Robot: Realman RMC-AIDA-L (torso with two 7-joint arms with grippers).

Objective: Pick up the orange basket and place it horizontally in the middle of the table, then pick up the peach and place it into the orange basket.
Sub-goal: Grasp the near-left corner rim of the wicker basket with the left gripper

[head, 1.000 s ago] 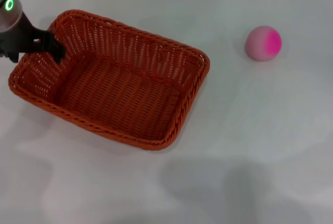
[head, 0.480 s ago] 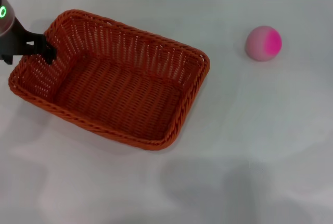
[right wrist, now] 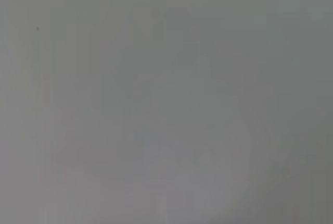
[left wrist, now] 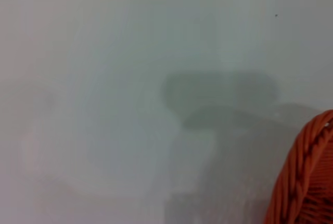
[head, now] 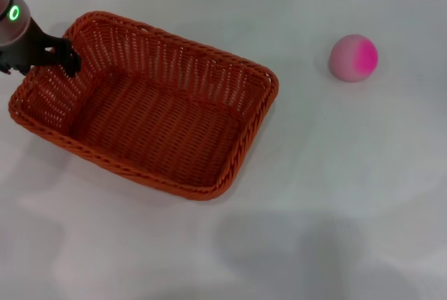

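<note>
The basket (head: pixel 150 115) is orange all over, woven in slanted open strands with a braided rim. The peach (head: pixel 353 57) is pale pink with a bright magenta patch. The table (head: pixel 335 195) is plain white. The left gripper (head: pixel 59 59) is black, its arm grey with a green ring light.

The basket (head: pixel 143 105) sits on the table (head: pixel 349 195) toward the left side, turned at a slant so that one short end lies far left and the other points toward the middle and nearer edge. The left gripper (head: pixel 59 58) is at the rim of the far-left end, one finger reaching inside the wall. The peach (head: pixel 353 57) lies on the table well apart to the right of the basket, toward the far side
</note>
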